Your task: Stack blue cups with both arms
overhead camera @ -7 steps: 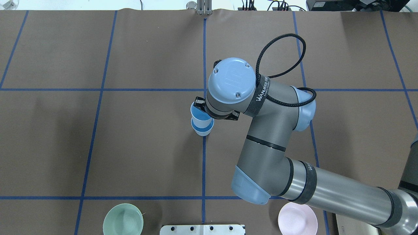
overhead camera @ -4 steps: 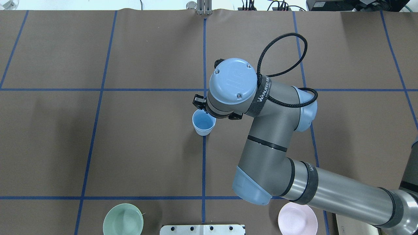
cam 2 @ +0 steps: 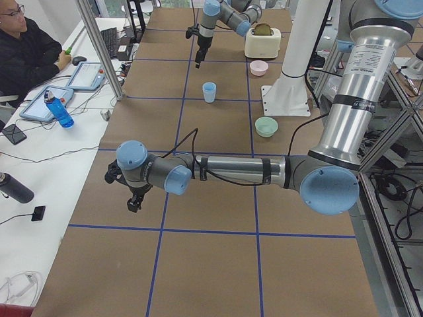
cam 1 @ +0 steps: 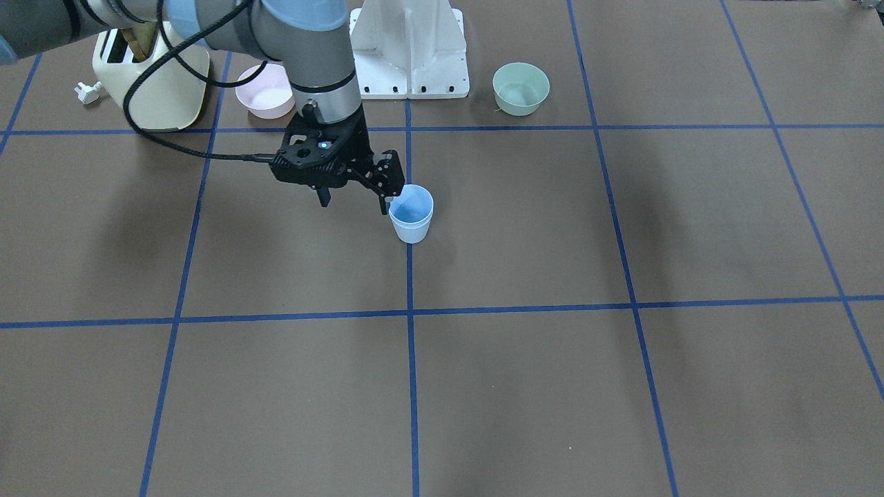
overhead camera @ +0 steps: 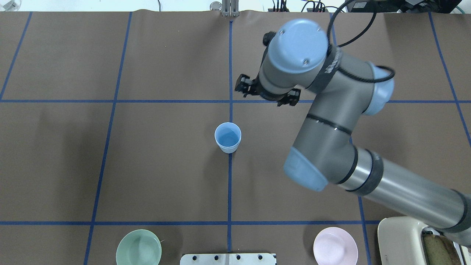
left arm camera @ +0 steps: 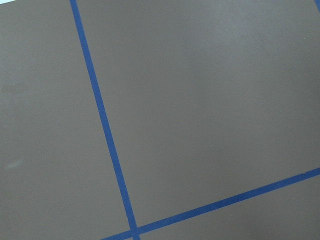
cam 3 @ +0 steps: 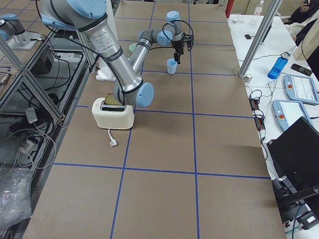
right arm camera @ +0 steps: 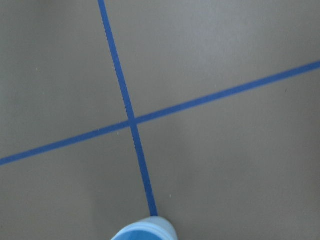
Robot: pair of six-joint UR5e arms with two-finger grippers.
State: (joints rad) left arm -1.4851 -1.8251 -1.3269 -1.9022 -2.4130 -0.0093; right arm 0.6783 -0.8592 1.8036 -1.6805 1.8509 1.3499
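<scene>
Cups (overhead camera: 228, 137) show as a single pale blue outline, upright and mouth up. They stand on the centre line of blue tape (overhead camera: 229, 191), near the middle of the brown worktop (overhead camera: 165, 165). Whether one sits inside another cannot be made out.

The left hand (cam 2: 133, 203) hangs over the worktop's left end with its fingers pointing down, well apart from the cups. It shows in the side view, with its fingers spread wide. Its wrist camera sees nothing but worktop and tape.

Along the robot's edge, from left to right, stand one green bowl (overhead camera: 138, 247), the white base (overhead camera: 228, 258) and one pink bowl (overhead camera: 335, 247). After them comes one cream toaster (overhead camera: 401, 235) holding one slice of bread (overhead camera: 441, 250).

The right hand (cam 1: 353, 200) is raised above the worktop on the cups' right side. Its two fingers are spread wide, gripping nothing and not touching the cups. The cups' rim just shows at the bottom edge of its wrist view.

A black strap (overhead camera: 330, 67) on the right arm's wrist carries white lettering, too small to read.
</scene>
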